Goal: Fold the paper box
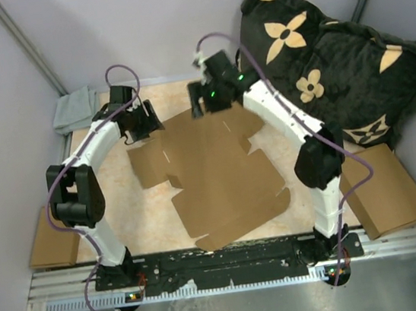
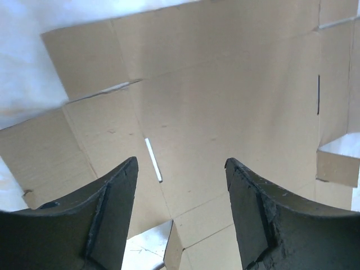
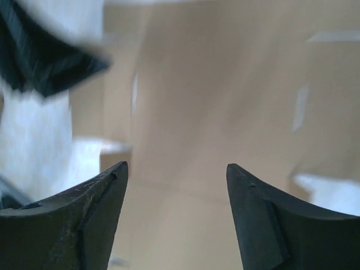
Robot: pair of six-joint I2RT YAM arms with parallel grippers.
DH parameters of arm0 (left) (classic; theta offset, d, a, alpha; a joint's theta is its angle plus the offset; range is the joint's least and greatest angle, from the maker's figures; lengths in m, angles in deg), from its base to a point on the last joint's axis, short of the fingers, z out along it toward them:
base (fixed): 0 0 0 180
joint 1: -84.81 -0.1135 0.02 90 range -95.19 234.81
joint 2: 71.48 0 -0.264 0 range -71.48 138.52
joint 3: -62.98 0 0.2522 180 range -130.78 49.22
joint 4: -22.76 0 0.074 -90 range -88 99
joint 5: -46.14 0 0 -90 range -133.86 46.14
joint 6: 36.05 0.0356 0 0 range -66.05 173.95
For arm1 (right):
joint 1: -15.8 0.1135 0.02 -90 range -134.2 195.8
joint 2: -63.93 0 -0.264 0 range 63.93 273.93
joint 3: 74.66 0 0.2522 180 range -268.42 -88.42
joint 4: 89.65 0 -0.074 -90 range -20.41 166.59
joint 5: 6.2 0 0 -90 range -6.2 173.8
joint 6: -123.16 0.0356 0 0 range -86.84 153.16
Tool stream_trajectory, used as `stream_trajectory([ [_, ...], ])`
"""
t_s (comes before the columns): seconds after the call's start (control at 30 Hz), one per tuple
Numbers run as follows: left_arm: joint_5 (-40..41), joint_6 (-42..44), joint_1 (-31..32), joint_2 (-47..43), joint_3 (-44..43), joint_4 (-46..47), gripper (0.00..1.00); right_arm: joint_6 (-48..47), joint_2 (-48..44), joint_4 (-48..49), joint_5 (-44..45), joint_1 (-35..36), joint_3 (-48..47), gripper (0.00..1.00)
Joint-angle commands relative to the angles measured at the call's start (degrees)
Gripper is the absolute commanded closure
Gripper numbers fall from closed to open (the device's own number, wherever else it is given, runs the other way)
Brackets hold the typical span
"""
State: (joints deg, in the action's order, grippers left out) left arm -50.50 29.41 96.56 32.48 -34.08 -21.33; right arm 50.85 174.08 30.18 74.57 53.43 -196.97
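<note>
Your table point(image 1: 150, 209) carries the paper box point(image 1: 211, 178) at its middle, a flat unfolded sheet within reach of both arms. Left gripper point(image 2: 181, 166) and right gripper point(image 3: 177, 166) hover over its far edge, jaws spread and empty (apparently poised for the far flaps).

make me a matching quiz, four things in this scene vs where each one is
Things:
1 paper box
2 grey cloth
3 flowered cushion
4 brown box

Places:
a far left corner
b near right side
c flat in the middle, between the arms
d far right corner

Pairs: 1-c, 2-a, 3-d, 4-b
</note>
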Motion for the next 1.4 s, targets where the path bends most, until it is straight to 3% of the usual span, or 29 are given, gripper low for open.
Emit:
stream_trajectory([
  [0.0, 1.7, -3.9, -3.2, 2.3, -0.9, 0.4, 0.29, -3.6, 10.0, -8.6, -2.5, -9.8, -17.7, 0.25],
  [0.13, -1.4, -6.4, -5.6, 3.8, 1.4, 6.2, 0.28, -4.5, 12.6, -8.8, -2.8, -11.2, -23.4, 0.23],
  [0.33, -8.7, -9.3, -9.5, 5.0, 8.2, 21.0, 0.28, -3.8, 8.2, -2.1, -6.3, -11.7, -15.3, 0.23],
  [0.43, -10.2, -9.4, -10.3, 7.0, 8.1, 24.0, 0.29, -4.3, 7.2, -0.9, -7.0, -11.9, -13.7, 0.23],
  [0.7, -9.2, -7.0, -10.6, 12.3, 4.4, 21.3, 0.31, -4.2, 6.3, -1.5, -7.4, -13.7, -13.3, 0.23],
  [1.2, -4.1, -1.5, -10.8, 9.7, 1.1, 10.3, 0.32, -3.6, 4.4, -0.3, -5.8, -14.6, -9.2, 0.24],
  [1.37, -7.5, -1.6, -10.7, 11.5, 0.7, 15.2, 0.33, -3.6, 4.2, -0.1, -5.9, -14.7, -8.7, 0.24],
])
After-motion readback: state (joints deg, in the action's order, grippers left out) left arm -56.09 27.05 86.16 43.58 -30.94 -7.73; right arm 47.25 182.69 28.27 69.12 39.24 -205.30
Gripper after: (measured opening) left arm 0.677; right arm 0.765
